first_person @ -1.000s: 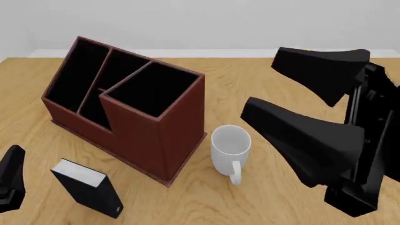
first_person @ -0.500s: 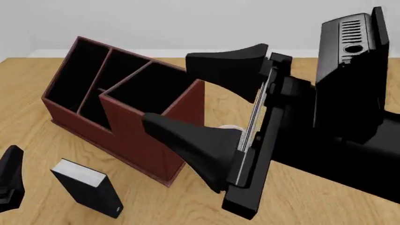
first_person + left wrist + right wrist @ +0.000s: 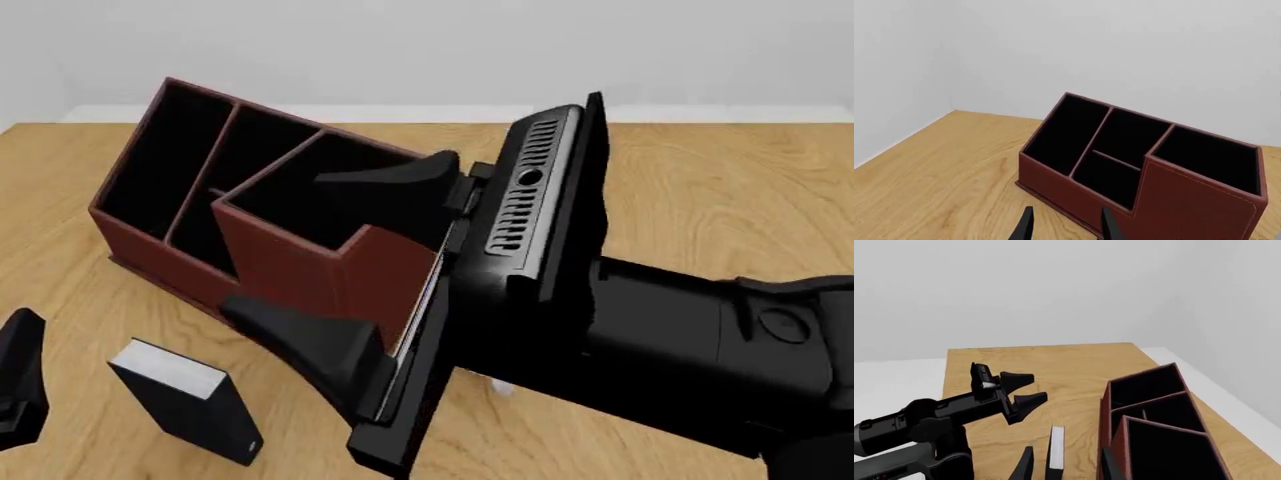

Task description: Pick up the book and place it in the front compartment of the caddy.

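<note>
Book stands upright at near left of table, just near of caddy. Right gripper, jaws spread wide, is seen right of book & above it; left gripper, jaws apart, sits left of book, book's long axis running near-right to far-left.

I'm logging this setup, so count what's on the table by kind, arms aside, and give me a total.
Book: 1
Caddy: 1
Mug: 1
Total: 3 in view; the right gripper and its arm cover much of the table in the front view, so anything else behind them cannot be counted.
</note>
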You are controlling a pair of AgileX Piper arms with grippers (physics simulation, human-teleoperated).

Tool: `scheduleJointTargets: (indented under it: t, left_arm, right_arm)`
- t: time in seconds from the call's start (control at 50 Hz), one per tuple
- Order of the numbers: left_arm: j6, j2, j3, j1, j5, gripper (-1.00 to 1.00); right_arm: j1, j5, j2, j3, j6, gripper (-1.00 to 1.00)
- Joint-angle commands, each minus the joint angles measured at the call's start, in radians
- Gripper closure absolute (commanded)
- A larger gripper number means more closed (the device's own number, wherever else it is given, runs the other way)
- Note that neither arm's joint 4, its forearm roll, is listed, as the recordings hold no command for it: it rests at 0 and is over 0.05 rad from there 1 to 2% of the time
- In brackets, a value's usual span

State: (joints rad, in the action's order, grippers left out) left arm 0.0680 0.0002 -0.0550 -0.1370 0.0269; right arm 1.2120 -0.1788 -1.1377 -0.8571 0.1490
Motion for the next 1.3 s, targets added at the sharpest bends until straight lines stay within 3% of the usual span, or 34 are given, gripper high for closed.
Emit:
scheduleJointTargets:
  t: [0.02, 1.3]
  left_arm:
    - [-0.002, 0.0, -0.003, 0.006, 0.006, -1.0]
    - [-0.01, 0.0, -0.011, 0.01, 0.013, -1.0]
  right_arm:
    - [-0.025, -0.044, -0.073, 0.006, -0.012, -1.0]
    - [-0.053, -0.135, -0.458, -0.112, -0.072, -1.0]
